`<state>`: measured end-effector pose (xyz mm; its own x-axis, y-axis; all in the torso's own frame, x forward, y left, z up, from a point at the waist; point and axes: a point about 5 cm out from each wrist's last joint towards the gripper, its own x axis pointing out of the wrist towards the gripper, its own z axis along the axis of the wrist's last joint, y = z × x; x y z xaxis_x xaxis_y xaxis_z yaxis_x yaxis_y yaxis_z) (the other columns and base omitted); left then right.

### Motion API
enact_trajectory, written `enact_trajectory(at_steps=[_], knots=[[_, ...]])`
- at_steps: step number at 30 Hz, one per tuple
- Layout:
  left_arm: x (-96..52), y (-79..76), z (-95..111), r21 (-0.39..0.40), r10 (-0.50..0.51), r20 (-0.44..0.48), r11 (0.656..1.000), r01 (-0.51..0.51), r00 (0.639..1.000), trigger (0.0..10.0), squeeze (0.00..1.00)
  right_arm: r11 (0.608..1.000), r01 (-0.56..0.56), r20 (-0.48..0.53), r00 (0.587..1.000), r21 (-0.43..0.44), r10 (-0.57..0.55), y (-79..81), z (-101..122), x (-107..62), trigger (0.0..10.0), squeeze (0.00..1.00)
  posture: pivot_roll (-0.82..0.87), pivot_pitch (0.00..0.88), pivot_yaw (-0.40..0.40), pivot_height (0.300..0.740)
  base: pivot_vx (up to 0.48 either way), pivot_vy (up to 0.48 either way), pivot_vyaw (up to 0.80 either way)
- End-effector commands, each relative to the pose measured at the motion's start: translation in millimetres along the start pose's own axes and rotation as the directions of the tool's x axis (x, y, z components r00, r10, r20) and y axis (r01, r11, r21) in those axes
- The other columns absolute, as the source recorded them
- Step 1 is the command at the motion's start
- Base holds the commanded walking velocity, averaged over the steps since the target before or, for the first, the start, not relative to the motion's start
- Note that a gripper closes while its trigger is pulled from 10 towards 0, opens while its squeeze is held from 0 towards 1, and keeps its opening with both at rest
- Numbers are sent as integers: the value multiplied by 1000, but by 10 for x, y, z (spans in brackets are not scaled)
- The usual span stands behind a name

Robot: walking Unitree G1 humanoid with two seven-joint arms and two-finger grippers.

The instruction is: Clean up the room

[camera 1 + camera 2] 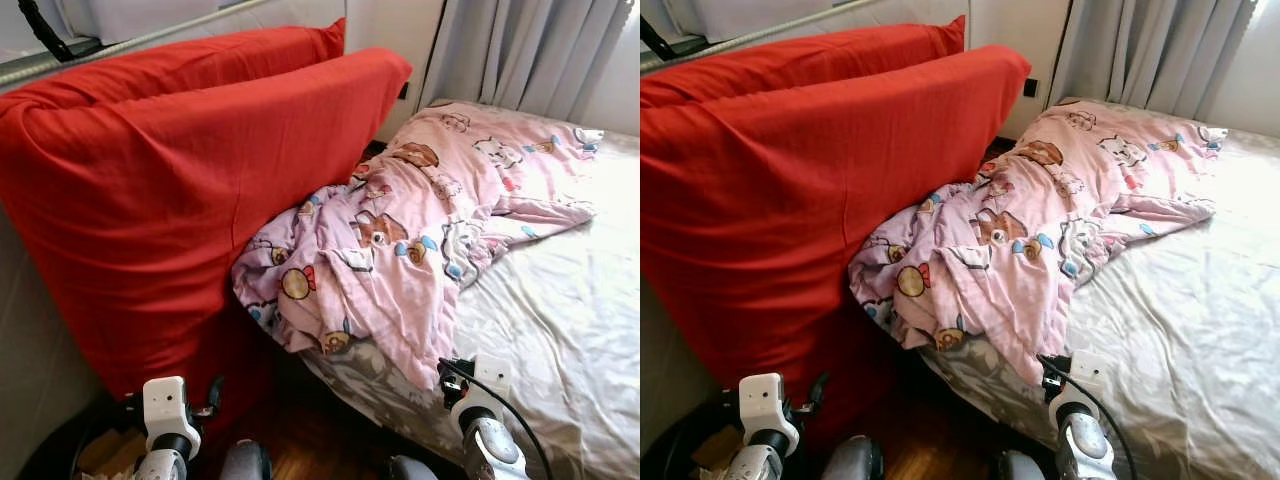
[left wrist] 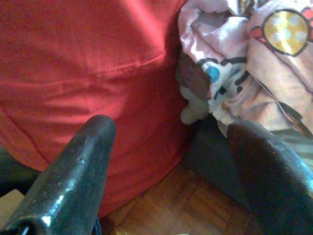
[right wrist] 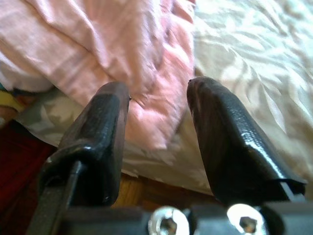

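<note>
A crumpled pink blanket (image 1: pixel 400 240) with cartoon prints lies across the near-left part of the bed (image 1: pixel 560 320), one corner hanging over the bed's edge. Two big red cushions (image 1: pixel 170 190) lean upright against the bed's left side. My left gripper (image 2: pixel 171 127) is open, low over the floor, facing the red cushion (image 2: pixel 83 63) and the blanket's hanging folds (image 2: pixel 254 63). My right gripper (image 3: pixel 159 88) is open just short of the blanket's overhanging corner (image 3: pixel 146 112), nothing between its fingers. Both wrists (image 1: pixel 165 405) (image 1: pixel 485 380) sit low at the bed's foot.
Grey curtains (image 1: pixel 520 50) hang behind the bed. Dark wooden floor (image 1: pixel 310 440) runs in a narrow strip between cushion and bed. A cardboard box (image 1: pixel 105 452) sits at the lower left. A metal rail (image 1: pixel 120 45) crosses above the cushions.
</note>
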<state>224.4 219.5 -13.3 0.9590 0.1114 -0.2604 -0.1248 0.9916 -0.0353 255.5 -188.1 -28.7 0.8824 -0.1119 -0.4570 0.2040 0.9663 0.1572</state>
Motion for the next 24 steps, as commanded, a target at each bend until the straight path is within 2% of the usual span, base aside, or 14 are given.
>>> enact_trajectory(at_steps=[1,14,16,17,24], knots=[[14,4,36,26,-12,6,1000,12,1000,10000,0,1000,-2,-1,1000,4,2,27,18,15,10000,0,20,44,-26,630,368,0,0],[24,-8,66,23,-6,16,1000,6,1000,10000,0,1000,-8,1,1000,-8,8,53,43,30,10000,0,23,61,-40,630,379,0,0],[15,-3,66,24,1,19,1000,-2,1000,10000,0,1000,-14,-3,1000,-11,14,54,37,28,10000,0,24,65,-42,630,0,0,0],[8,-2,63,24,2,20,1000,-3,1000,10000,0,1000,-22,-8,1000,-6,22,61,26,26,10000,980,26,67,-42,630,0,0,0],[-17,10,63,24,8,23,1000,-9,1000,10000,0,996,-84,-63,995,-8,83,131,-64,5,10000,1000,28,89,-43,630,0,0,0]])
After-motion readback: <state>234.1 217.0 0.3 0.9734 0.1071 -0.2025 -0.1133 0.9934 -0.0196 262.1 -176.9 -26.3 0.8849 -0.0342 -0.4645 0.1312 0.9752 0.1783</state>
